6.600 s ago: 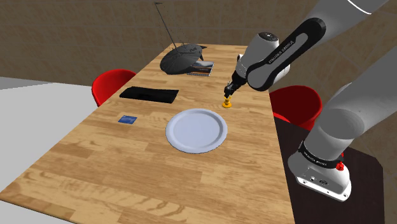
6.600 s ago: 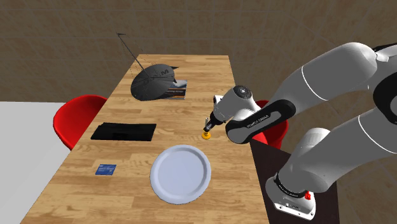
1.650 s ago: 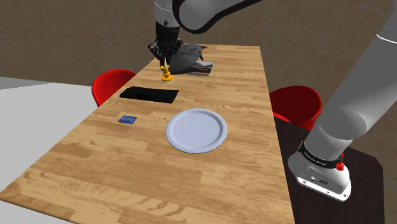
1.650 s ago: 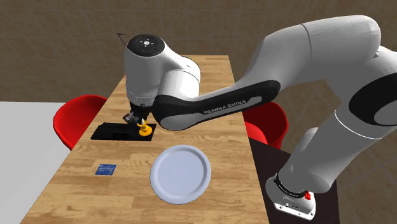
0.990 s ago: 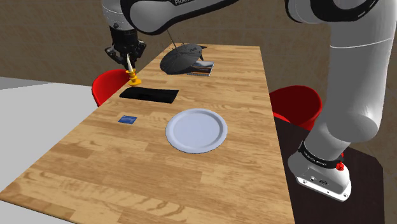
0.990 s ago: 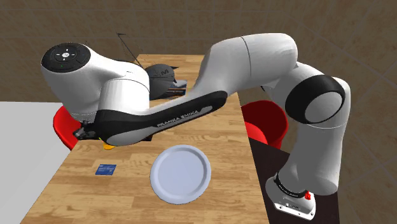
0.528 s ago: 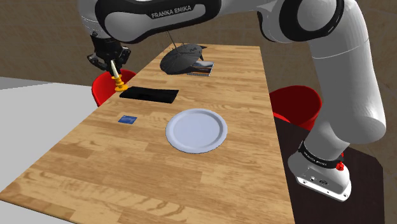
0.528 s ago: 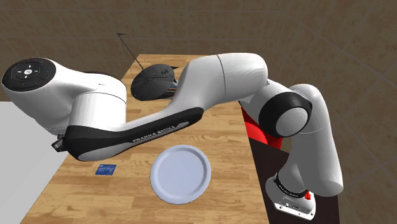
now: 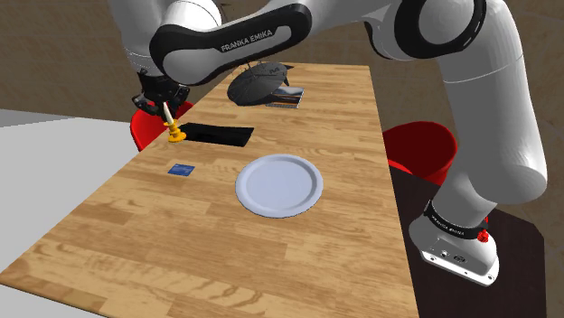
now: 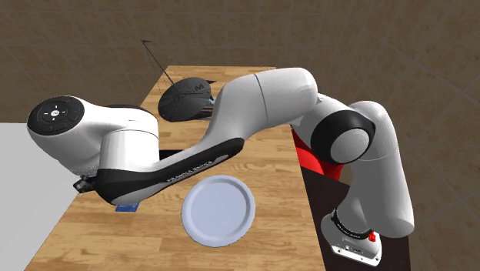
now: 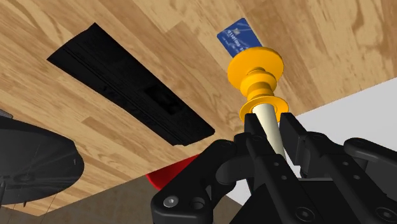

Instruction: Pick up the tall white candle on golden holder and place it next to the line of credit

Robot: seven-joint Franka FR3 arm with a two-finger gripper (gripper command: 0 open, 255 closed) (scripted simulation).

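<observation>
Pincer [image 11: 272, 125] grips the slim candle [image 11: 267, 114] by its shaft: likely light, stiff, slick, base-heavy. In the shoulder view, the blue card [image 9: 183, 169] lies at its six o'clock.

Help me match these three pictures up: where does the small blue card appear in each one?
Shoulder view: the blue card lies near the table's left edge, left of the plate.
Second exterior view: it peeks out under the forearm, left of the plate.
Wrist view: it lies just beyond the held candle's golden base.
Shared landmark: the black flat slab, close by the card.
</observation>
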